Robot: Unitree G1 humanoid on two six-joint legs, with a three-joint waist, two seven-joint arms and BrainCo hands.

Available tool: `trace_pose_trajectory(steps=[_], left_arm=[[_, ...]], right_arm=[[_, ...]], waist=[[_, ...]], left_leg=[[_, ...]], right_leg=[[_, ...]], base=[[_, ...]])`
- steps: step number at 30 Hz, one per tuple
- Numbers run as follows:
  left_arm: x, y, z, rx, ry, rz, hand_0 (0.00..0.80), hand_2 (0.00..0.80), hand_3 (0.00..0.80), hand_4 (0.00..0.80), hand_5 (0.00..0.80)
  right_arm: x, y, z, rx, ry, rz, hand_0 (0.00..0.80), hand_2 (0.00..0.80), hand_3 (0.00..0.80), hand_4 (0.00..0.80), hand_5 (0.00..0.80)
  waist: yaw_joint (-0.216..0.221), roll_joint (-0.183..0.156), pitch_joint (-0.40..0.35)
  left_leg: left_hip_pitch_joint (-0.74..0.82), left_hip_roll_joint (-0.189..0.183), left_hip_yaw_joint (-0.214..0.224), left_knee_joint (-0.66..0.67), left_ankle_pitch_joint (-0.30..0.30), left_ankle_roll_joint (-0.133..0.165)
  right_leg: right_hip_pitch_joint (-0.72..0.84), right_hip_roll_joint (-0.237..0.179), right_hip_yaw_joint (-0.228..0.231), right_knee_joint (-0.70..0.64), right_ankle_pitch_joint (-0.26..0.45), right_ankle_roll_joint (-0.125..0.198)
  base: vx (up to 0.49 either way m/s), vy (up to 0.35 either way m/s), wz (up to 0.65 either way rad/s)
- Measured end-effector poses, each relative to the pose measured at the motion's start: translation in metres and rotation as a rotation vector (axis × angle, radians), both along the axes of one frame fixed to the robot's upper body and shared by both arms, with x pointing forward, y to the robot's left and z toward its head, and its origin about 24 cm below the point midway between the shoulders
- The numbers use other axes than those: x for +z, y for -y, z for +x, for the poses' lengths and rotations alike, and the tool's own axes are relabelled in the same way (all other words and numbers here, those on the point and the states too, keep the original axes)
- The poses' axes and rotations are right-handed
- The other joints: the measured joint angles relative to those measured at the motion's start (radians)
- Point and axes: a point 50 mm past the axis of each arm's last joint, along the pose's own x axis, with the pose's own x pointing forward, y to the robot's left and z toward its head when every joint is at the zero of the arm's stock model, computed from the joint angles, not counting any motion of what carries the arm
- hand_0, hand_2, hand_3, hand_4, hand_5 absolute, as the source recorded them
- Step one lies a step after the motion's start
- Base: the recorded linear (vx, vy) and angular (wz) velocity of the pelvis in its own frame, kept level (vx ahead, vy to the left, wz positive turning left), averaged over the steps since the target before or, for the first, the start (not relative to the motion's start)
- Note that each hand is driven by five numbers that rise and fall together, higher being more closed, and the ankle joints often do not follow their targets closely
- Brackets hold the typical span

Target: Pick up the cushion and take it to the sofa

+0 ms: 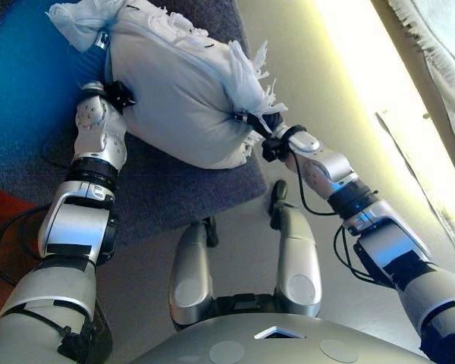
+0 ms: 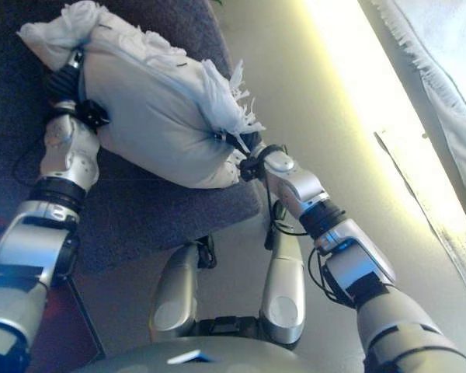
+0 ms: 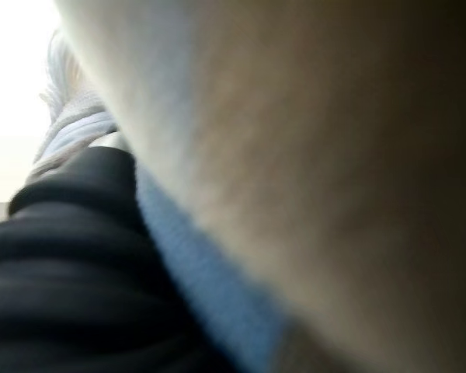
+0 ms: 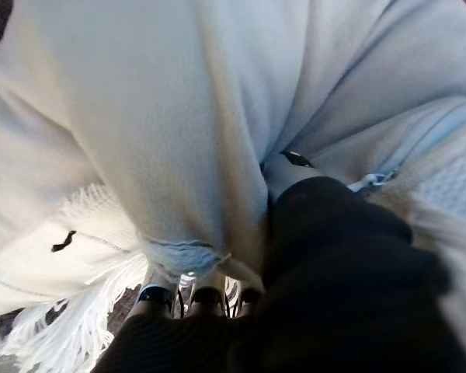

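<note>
A white cushion point(image 1: 182, 98) with fringed edges is held between my two hands over a dark grey fabric surface point(image 1: 174, 197). My left hand point(image 2: 62, 81) presses against the cushion's left end, near a bunched corner. The left wrist view shows only this hand's dark cover point(image 3: 62, 256) against the cushion cloth point(image 3: 334, 155). My right hand point(image 1: 271, 121) grips the right end at the fringe. In the right wrist view its thumb point(image 4: 295, 162) digs into the cushion point(image 4: 140, 116) while its fingertips point(image 4: 159, 295) lie under the fringed hem.
A blue tint of light lies on the grey surface at the far left of the left eye view. Pale floor point(image 1: 326, 76) runs along the right side. A white fringed cloth point(image 1: 440, 45) lies at the upper right. A reddish strip point(image 1: 0, 220) shows at the lower left.
</note>
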Motion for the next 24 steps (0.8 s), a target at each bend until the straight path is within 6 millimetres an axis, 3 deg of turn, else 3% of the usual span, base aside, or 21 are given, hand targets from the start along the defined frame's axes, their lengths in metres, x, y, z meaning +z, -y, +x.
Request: trace_pose_trajectory(steps=[8,19,24], left_arm=[[-0.006,-0.007,-0.001,0.021,-0.030,-0.022,0.800,0.800,0.800,0.800,0.800],[-0.006,-0.018,-0.003,0.134,-0.048,-0.072,0.800,0.800,0.800,0.800,0.800],[-0.001,-0.017,0.001,0.107,-0.051,-0.066,0.800,0.800,0.800,0.800,0.800]], right_arm=[[-0.005,-0.007,-0.003,0.039,-0.032,-0.026,0.800,0.800,0.800,0.800,0.800],[0.000,-0.024,-0.010,0.086,-0.046,-0.062,0.800,0.800,0.800,0.800,0.800],[0.000,-0.024,-0.009,0.044,-0.075,-0.026,0.800,0.800,0.800,0.800,0.800]], waist=[[-0.018,0.002,0.001],[-0.024,0.006,-0.001],[-0.023,0.007,0.000]], left_leg=[[0.019,-0.007,0.010,0.032,-0.021,-0.005],[0.012,0.023,0.011,0.067,-0.040,-0.017],[0.007,0.027,0.010,0.076,-0.042,-0.028]], right_leg=[[-0.028,-0.019,0.030,0.109,-0.058,-0.006],[-0.051,0.001,0.032,0.158,-0.085,-0.026],[-0.064,0.002,0.033,0.182,-0.100,-0.031]], base=[[0.055,0.026,-0.01],[0.018,-0.010,-0.03],[0.033,-0.011,0.00]])
